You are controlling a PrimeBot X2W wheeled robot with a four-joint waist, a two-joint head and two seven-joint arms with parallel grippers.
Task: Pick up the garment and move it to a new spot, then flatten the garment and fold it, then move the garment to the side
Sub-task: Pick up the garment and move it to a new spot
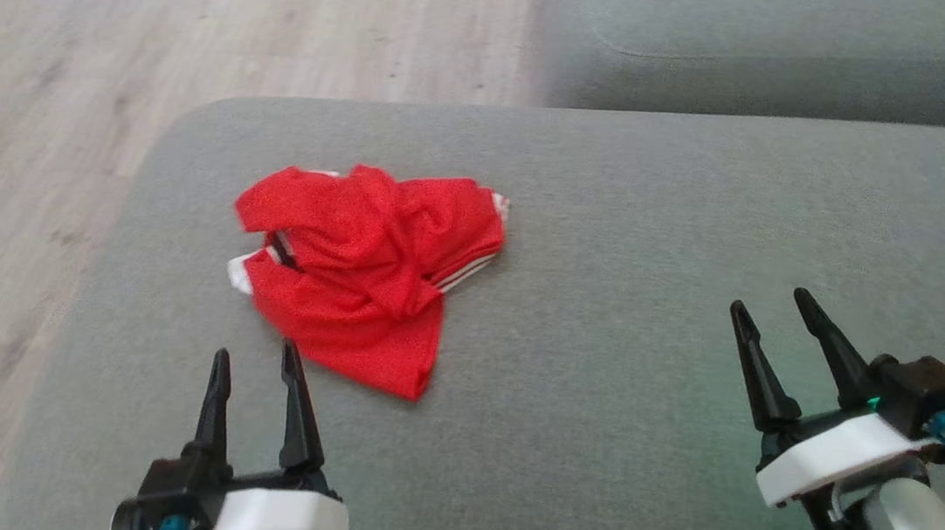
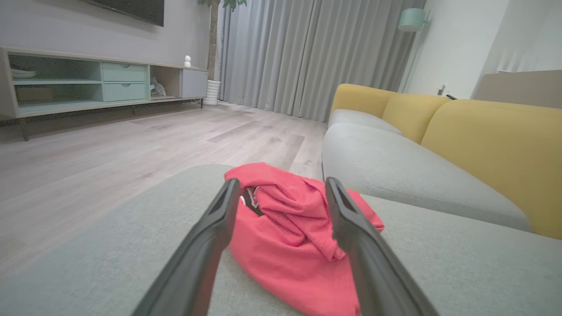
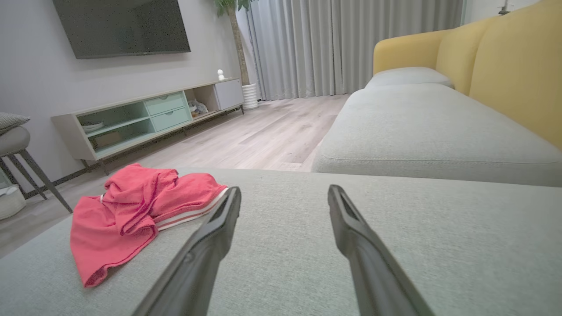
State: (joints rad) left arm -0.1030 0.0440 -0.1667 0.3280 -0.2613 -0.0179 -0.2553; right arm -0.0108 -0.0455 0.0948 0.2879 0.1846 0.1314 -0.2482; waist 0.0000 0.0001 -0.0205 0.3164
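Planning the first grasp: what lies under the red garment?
The red garment lies crumpled on the grey cushion; bare fabric shows around it. Anything beneath its folds is covered.

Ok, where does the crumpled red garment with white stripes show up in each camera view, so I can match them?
Head view: the crumpled red garment lies left of centre, just beyond the left gripper.
Left wrist view: the garment is low centre, framed between that gripper's fingers.
Right wrist view: the garment is lower left, left of the right gripper.
Shared landmark: the grey sofa seat cushion beyond the grey fabric ottoman it lies on.
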